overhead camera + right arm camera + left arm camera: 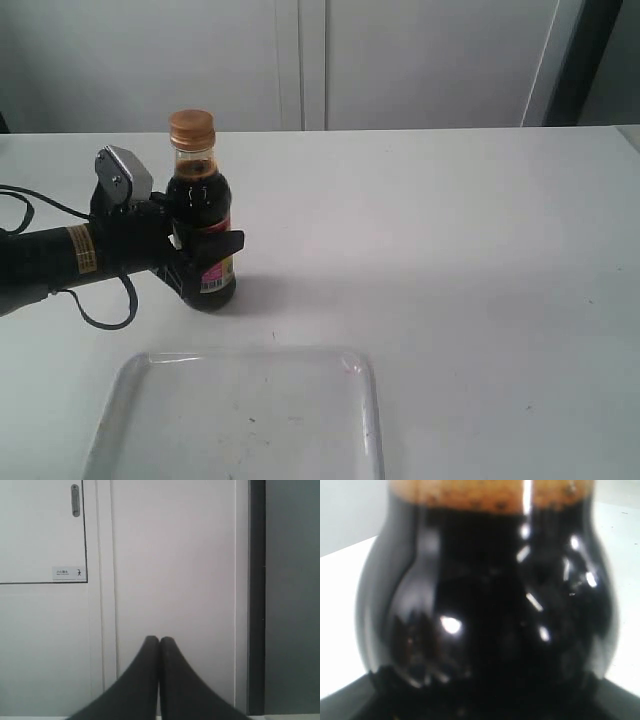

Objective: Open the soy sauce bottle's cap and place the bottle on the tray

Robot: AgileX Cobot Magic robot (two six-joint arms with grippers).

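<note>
— Two arms, and only one working now? Holding what?

— Left gripper (pixel 205 262) pinching the lower body of the small clear soy sauce bottle (pixel 202 225), full of dark brown liquid, with a red and yellow label. Standing upright on the white table (pixel 450 250), long axis pointing straight up. Filling almost the whole left wrist view (pixel 490 605), so sitting right between the fingers.

— And the small round golden-orange ribbed cap (pixel 191 129)?

— Sitting closed on top of the neck, well above the pinching fingers, free for a reach from above.

— Right gripper (pixel 159 645)?

— Pressed together, holding nothing, facing a white cabinet door (pixel 170 570); not appearing in the exterior view. Needing, probably, to come over the cap from above while the left one is steadying the body.

— Flat translucent white plastic tray (pixel 365 400) with rounded corners?

— Lying near the bottle, toward the camera and slightly right of it, not touching it.
</note>
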